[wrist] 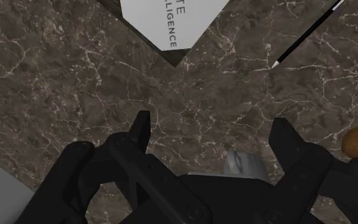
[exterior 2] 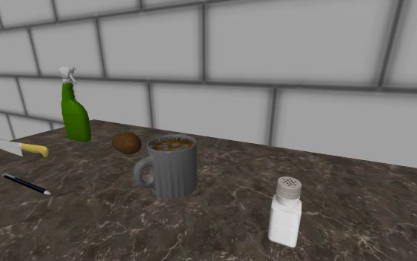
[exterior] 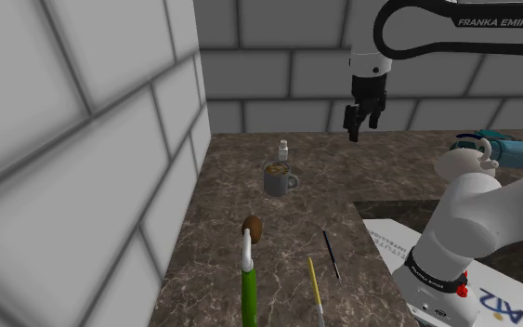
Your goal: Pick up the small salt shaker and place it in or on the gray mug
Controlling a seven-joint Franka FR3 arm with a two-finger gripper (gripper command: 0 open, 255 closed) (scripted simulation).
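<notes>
My jaws are spread wide with nothing between them, hanging high over the marbled desk [exterior: 241, 195]. Down to the shoulder view's left I see the salt shaker [exterior 2: 285, 213] standing upright, just behind the gray mug [exterior 2: 171, 167], near it but not touching.

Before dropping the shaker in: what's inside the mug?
The mug holds a brown, speckled filling up near its rim. Anything below that surface, and the bottom, is hidden.
</notes>
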